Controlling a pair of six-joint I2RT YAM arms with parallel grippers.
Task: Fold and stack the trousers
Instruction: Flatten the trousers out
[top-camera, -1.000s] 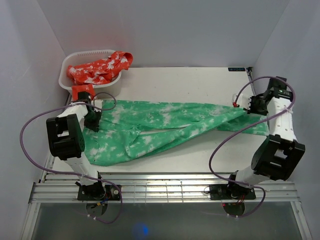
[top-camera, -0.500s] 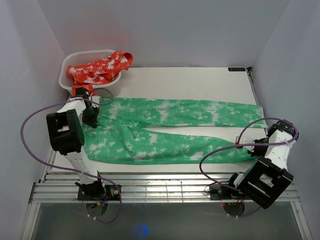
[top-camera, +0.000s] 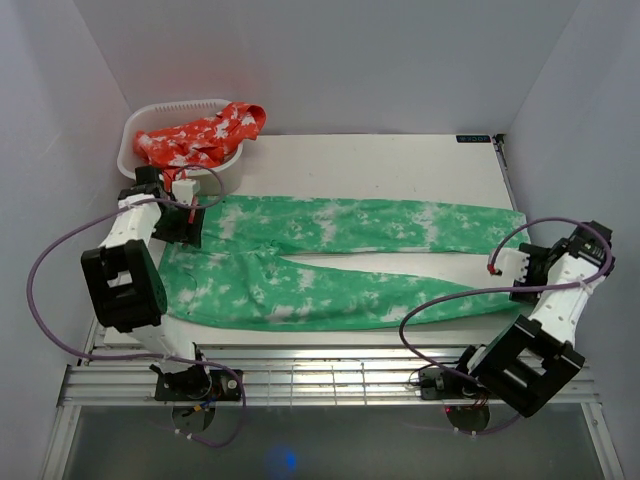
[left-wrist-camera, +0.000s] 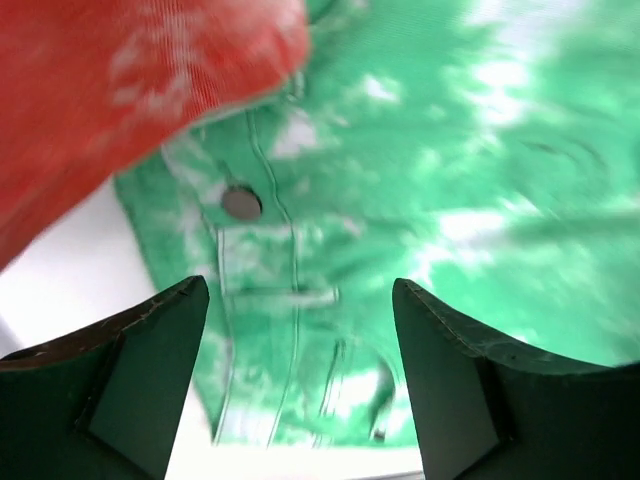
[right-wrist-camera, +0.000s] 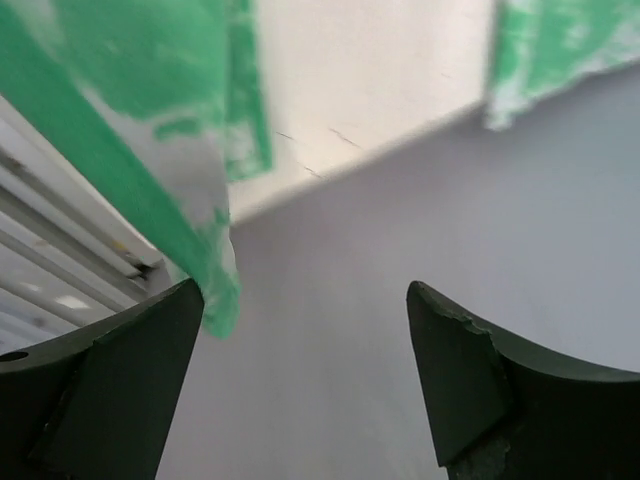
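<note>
The green trousers (top-camera: 330, 226) with white blotches lie spread flat on the table, waistband to the left and both legs running right. My left gripper (top-camera: 187, 220) hovers open just over the waistband, where the left wrist view shows the button (left-wrist-camera: 240, 203) and the fly seam between the fingers (left-wrist-camera: 150, 340). My right gripper (top-camera: 516, 269) stands open at the hem of the near leg. In the right wrist view a green hem edge (right-wrist-camera: 215, 285) hangs beside one finger and nothing lies between the jaws.
A white basket (top-camera: 131, 141) at the back left holds a red-and-white garment (top-camera: 200, 140), which also fills the upper left of the left wrist view as red cloth (left-wrist-camera: 110, 100). Grey walls close in on both sides. A slatted metal rail (top-camera: 330, 375) runs along the near edge.
Both grippers have opened and let go of the trousers. Before that the right arm carried the leg to the near right, spreading the trousers flat; it now sits slightly farther back.
</note>
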